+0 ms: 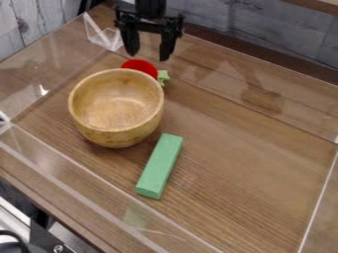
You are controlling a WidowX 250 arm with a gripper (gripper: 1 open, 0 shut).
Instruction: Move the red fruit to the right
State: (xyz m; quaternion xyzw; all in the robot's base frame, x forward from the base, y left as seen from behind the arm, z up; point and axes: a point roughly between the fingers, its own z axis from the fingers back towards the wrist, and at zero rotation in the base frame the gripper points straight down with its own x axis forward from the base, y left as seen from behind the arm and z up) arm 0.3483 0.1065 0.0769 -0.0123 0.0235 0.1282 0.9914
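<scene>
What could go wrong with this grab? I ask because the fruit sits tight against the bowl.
The red fruit lies against the far rim of the wooden bowl, partly hidden behind it. The open gripper hangs just above it, so a descending finger may land on the rim or shove the bowl. The small rounded fruit might also roll aside when the fingers close.

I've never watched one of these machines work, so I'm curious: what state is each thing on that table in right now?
gripper: open, empty, pointing down, above the red fruit.
red fruit: lying on the table behind the wooden bowl, partly hidden by its rim, not gripped.
wooden bowl: upright, empty.
green block: lying flat, apart from the bowl.
</scene>
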